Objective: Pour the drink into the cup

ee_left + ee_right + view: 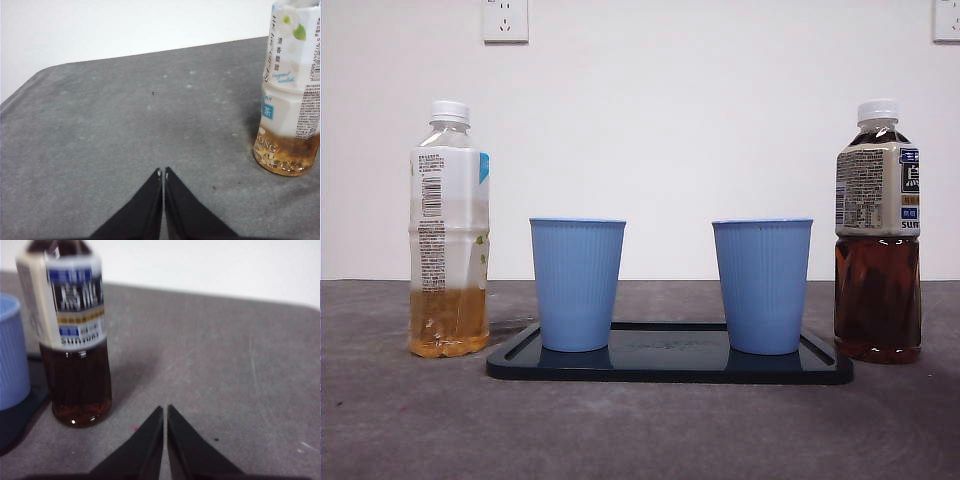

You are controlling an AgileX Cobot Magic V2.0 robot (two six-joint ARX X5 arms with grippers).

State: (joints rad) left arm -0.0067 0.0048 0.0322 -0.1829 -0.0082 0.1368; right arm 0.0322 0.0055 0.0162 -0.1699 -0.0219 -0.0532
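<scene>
Left fingers (163, 172) closed; right fingers (165, 409) closed.

I work in what looks like a plain lab or test room. My worktop (640, 430) is covered in grey felt-like cloth and stands against a bare white wall (720, 110) with two sockets (505, 20) high up. Bottles (448, 230) and cups (577, 284) are set out symmetrically around a dark tray (670, 368).
</scene>
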